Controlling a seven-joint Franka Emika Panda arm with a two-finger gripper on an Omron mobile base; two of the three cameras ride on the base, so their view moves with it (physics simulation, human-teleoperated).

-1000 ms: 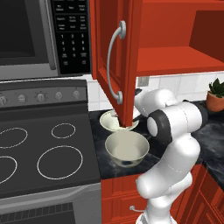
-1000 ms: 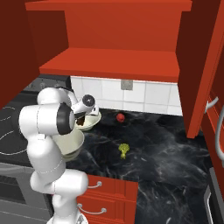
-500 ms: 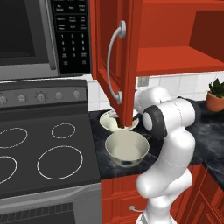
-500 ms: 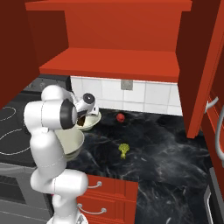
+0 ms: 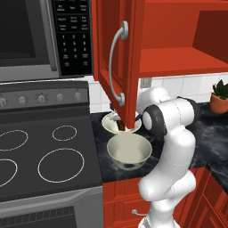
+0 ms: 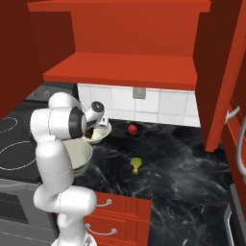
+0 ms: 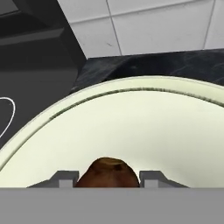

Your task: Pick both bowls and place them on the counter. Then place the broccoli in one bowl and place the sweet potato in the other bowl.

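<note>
- Not much has shifted since a second ago — the arm's elbow swings in a bit closer to the cabinet door [image 5: 116, 58], while both bowls and the broccoli [image 6: 136, 164] stay put
- both bowls are already down on the counter [image 6: 192, 168]: the deeper bowl [image 5: 129, 151] at the front edge, the shallower bowl [image 5: 115, 123] just behind it, by the wall
- gripper [image 7: 108, 175] is clamped on the sweet potato [image 7: 107, 173] — hanging low over the shallower bowl's cream inside
- so I'd say the sweet potato drop is the step in hand
- broccoli's lying on the counter, well apart from the bowls, not yet bowled; looks like that's what's left
</note>
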